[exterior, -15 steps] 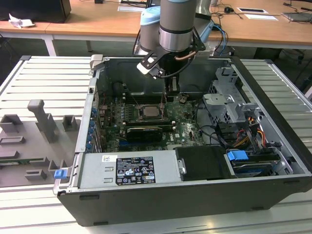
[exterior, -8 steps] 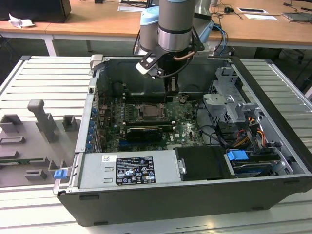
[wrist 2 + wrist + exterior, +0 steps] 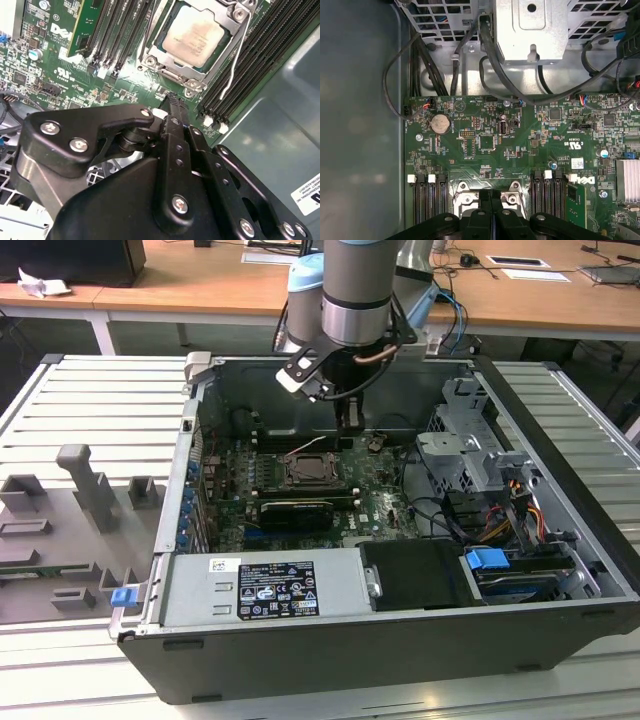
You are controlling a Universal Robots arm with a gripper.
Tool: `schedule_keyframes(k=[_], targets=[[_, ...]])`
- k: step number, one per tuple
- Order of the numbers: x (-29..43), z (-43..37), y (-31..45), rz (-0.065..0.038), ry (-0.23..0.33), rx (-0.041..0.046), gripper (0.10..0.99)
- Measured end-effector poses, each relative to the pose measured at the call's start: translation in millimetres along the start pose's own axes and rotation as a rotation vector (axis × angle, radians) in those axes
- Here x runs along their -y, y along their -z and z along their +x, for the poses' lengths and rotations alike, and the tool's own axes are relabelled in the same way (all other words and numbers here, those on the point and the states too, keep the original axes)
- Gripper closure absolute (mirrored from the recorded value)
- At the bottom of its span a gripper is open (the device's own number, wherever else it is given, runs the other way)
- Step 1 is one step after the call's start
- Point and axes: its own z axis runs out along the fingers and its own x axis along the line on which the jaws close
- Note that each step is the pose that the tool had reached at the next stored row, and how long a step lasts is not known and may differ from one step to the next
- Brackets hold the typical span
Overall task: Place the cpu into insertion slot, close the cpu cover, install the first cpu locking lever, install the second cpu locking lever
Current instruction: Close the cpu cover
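"Since the cpu (image 3: 195,37) already sits in the insertion slot (image 3: 172,75), framed by the cpu cover (image 3: 234,31), why hover?"

"One locking lever (image 3: 234,70) stands loose, I judge. So my claw (image 3: 172,98), pinched together and empty, hangs just beside the socket."

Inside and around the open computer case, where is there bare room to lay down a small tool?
Free: the ribbed grey table at the exterior view's right of the black computer case. Crowded: around the silver drive cage, and among the grey fixtures at that view's left.
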Motion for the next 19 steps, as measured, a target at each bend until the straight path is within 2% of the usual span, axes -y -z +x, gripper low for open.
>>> schedule_keyframes(k=[19], targets=[[6.5, -0.1, 0.4, 0.0, 0.0, 0.0, 0.98]])
